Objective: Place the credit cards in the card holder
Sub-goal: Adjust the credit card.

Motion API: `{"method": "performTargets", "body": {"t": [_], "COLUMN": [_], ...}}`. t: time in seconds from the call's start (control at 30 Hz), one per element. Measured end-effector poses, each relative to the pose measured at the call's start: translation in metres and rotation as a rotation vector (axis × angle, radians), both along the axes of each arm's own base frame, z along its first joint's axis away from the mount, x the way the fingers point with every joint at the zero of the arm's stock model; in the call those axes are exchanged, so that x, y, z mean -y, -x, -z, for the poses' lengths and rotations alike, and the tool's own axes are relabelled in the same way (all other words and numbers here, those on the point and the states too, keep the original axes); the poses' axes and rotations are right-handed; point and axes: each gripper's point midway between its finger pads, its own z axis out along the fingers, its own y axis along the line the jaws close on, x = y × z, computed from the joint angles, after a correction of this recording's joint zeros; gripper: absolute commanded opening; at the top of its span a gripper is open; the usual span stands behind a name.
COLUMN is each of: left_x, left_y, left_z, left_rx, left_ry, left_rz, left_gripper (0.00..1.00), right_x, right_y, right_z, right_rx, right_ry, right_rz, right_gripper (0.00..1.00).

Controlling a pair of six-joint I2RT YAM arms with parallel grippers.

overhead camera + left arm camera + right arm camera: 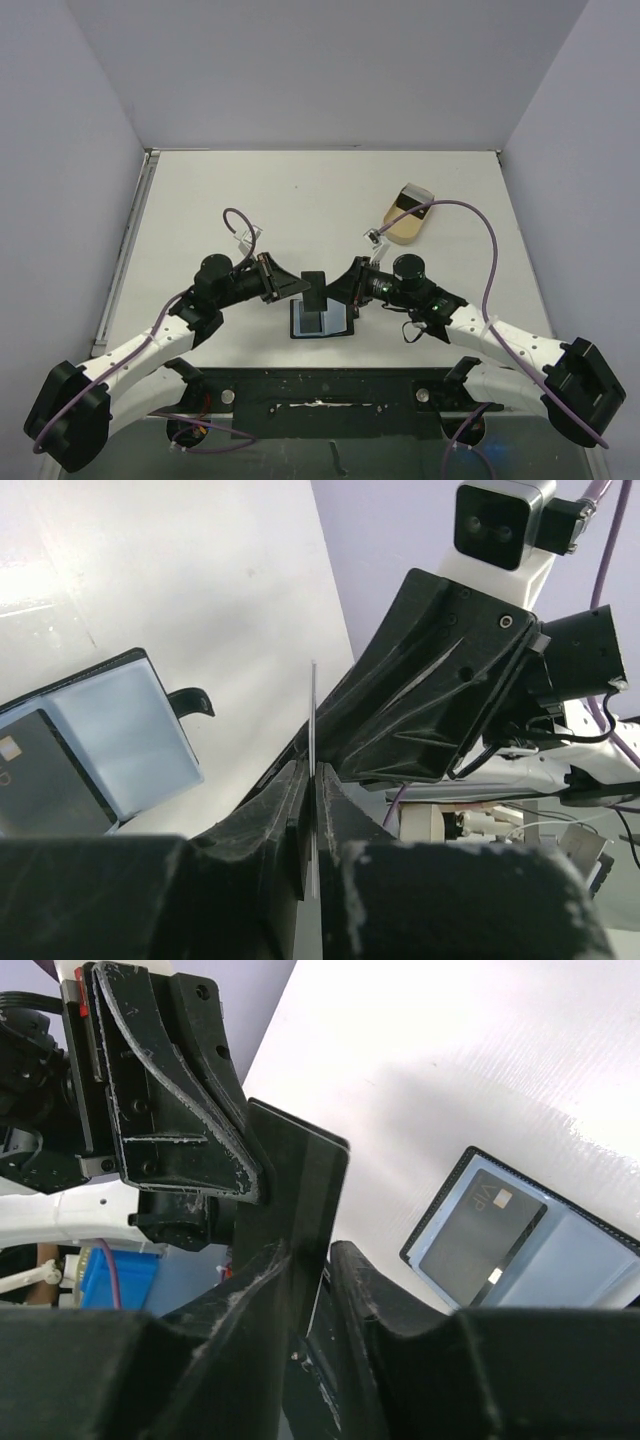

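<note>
**Above the open card holder (322,322), 2 claws meet on 1 dark card (317,290)**

Near the middle of the table (300,200), close to its near edge, the card holder lies open and flat. Its bluish-grey panels face up and its short strap tab (192,700) sticks out from 1 side. A second dark card (485,1235), with a small chip on it, sits in 1 of the panels.

Both arms reach in from left and right, and their claws meet just above the holder. The dark card is held roughly flat between them.

In the left wrist view the fingers of the left claw (312,780) are pressed together on the card, pinching it. In the right wrist view the same card reaches between the 2 fingers of the right claw (310,1260). 1 finger lies against it, but I cannot tell whether the other presses on it.

A beige oval tray (395,232) sits well apart, toward the far right of the table.
</note>
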Motion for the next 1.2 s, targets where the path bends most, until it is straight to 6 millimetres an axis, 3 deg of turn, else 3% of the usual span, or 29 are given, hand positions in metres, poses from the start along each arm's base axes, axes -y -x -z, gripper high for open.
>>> {"method": "performTargets", "body": {"t": [0.2,0.43,0.6,0.7,0.87,1.2], "left_x": [0.002,0.001,0.002,0.004,0.004,0.003], "left_y": [0.005,0.012,0.012,0.017,0.019,0.026], "left_z": [-0.006,0.002,-0.004,-0.007,-0.008,-0.019], "left_rx": [0.025,0.016,0.034,0.042,0.043,0.073], "left_ry": [0.027,0.045,0.064,0.080,0.092,0.117], "left_rz": [0.031,0.054,0.064,0.091,0.105,0.125], "left_gripper": [0.06,0.09,0.09,0.09,0.09,0.11], "right_x": [-0.002,-0.006,-0.007,-0.011,-0.020,-0.015], "right_y": [0.000,0.005,0.006,0.009,0.014,0.023], "right_z": [0.003,0.010,0.003,-0.001,-0.001,-0.018], "right_rx": [-0.017,-0.049,-0.030,-0.016,-0.018,0.026], "right_ry": [-0.002,0.004,-0.029,-0.052,-0.071,-0.121], "right_rz": [-0.004,-0.036,-0.059,-0.089,-0.132,-0.155], "right_gripper": [0.26,0.15,0.32,0.35,0.18,0.08]}}
